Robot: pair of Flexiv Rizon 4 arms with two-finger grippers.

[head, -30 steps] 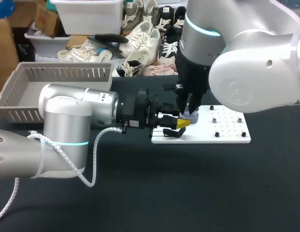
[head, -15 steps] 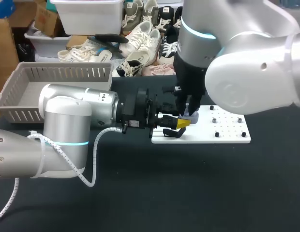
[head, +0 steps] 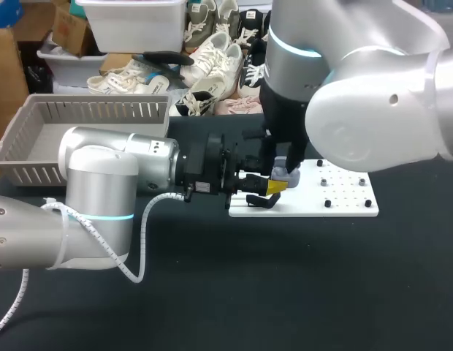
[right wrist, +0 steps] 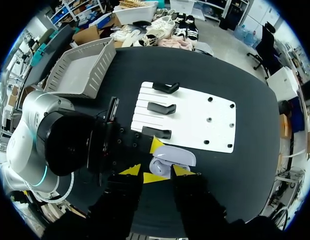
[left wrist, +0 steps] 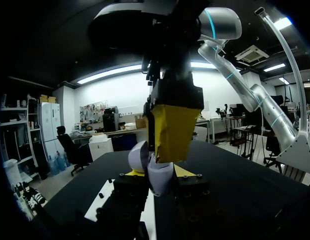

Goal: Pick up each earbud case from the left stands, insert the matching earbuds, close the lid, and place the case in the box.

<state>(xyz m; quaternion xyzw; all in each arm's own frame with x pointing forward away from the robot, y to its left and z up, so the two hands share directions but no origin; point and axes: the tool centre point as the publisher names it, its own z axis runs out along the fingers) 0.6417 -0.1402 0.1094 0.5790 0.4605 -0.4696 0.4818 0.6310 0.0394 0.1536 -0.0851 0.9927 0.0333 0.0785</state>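
Observation:
My left gripper [head: 276, 184] lies level over the left end of the white board [head: 343, 208] and is shut on a lavender earbud case [head: 280, 172] whose lid stands open. In the left wrist view the case [left wrist: 157, 176] sits between my fingers, lid [left wrist: 137, 156] tipped back. My right gripper [head: 283, 168] hangs straight down over the case, its yellow finger [left wrist: 176, 131] just above the case body. From the right wrist the case [right wrist: 171, 159] lies just ahead of the right gripper [right wrist: 156, 171], whose tips stand apart.
Three black stands [right wrist: 161, 107] stand bare in a column on the white board [right wrist: 205, 122]. Small dark pegs [head: 323, 181] dot the board's right half. A grey slatted box [head: 88, 128] [right wrist: 77, 70] sits at the back left, also seen from the right wrist.
The right arm has drifted slightly left above the case and its fingers have spread apart. The left arm and the case it holds have stayed put.

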